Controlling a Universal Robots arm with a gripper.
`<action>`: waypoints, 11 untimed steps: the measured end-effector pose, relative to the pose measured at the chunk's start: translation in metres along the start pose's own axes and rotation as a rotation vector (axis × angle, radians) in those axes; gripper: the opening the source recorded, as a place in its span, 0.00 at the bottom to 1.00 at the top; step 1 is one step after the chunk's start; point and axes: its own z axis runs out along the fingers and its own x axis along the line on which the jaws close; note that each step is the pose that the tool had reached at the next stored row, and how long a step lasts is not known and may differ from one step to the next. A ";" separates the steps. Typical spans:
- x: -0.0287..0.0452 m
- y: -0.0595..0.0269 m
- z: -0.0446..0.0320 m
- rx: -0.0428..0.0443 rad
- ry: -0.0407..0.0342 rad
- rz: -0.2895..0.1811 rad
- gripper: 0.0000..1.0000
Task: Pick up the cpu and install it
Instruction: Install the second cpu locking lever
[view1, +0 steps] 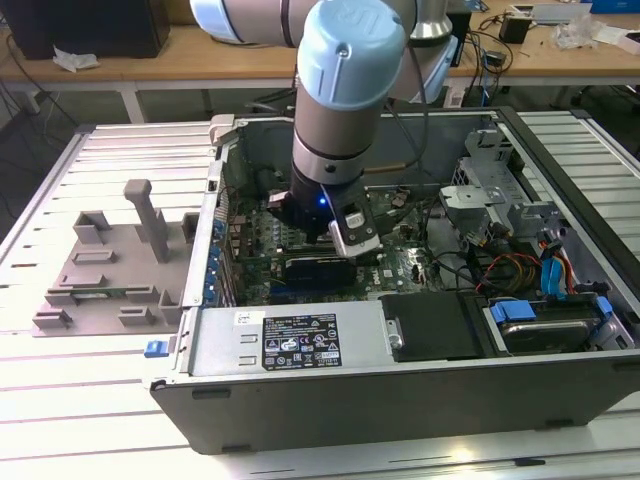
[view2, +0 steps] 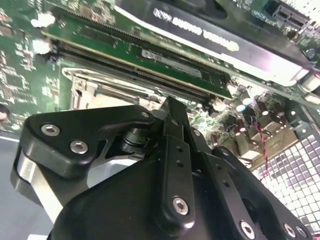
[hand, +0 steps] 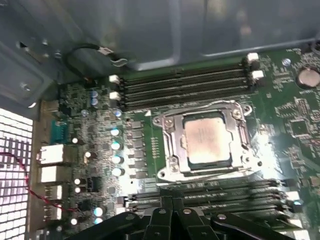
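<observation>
on the exterior view's left a grey plastic jig (view1: 110, 270) lies on the slatted table (view1: 60, 400), well apart from the work. next comes the open computer case (view1: 400, 380), and the arm (view1: 340, 100) reaches straight down into it, over the green board (view1: 400, 265). on the exterior view's right sit a drive cage (view1: 490, 200) and blue cables (view1: 555, 270).

in the first wrist view the cpu (hand: 206, 137) lies flat inside the metal socket frame (hand: 167, 142), between two banks of memory slots (hand: 185, 85). it looks seated already, and nothing grips it.

what could go wrong, to my eye: the arm is low and close among the slots and a black card (view2: 220, 30), so a sideways drift could knock a part. a chip sitting slightly crooked would risk bent pins if pressed.

the gripper (view2: 172, 107) hangs just above the board, beside the socket. its black fingers (view2: 175, 145) look drawn together, with nothing between them.
</observation>
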 end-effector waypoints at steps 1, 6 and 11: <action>-0.0019 0.0004 -0.0002 0.0033 -0.0012 0.003 0.11; -0.0151 0.0118 0.0012 0.0077 -0.0056 0.017 0.11; -0.0175 0.0303 0.0058 0.0107 -0.0062 0.018 0.11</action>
